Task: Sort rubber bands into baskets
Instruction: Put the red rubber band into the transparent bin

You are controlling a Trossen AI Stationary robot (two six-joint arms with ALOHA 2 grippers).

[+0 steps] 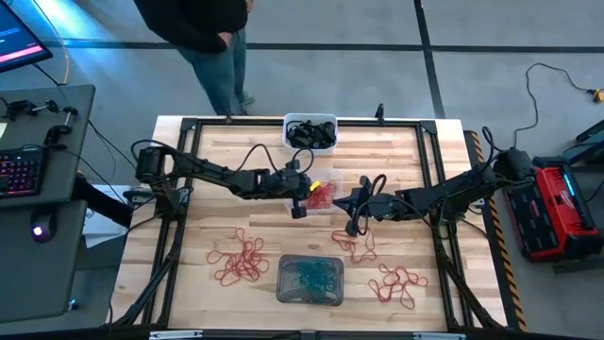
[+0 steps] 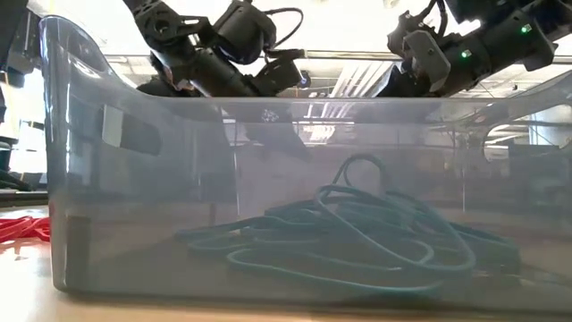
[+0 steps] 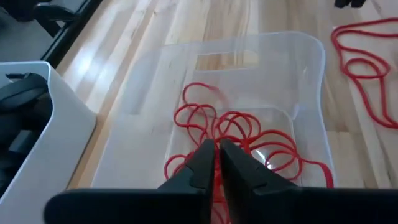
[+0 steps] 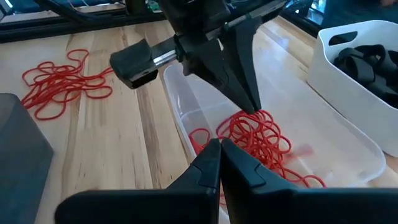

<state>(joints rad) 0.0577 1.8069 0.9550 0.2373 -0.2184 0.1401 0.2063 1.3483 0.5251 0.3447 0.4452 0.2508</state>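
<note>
Left tool (image 4: pixel 252 106) pinched closed over clear basket (image 3: pixel 298 62), dropping reds (image 3: pixel 242 134); right tool (image 4: pixel 220 144) closed, empty, beside basket.

I see three baskets in a line down the table's middle: the far basket (image 1: pixel 310 131) at the back edge, the middle basket (image 1: pixel 321 195) (both grippers over it), the near basket (image 1: pixel 310 280) in front.

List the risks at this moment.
The left pincer is shut on red rubber bands over the clear basket; tangled loops could trail over the rim on release. The right pincer hovers close by, so the arms may collide. The light basket might get dragged.
</note>
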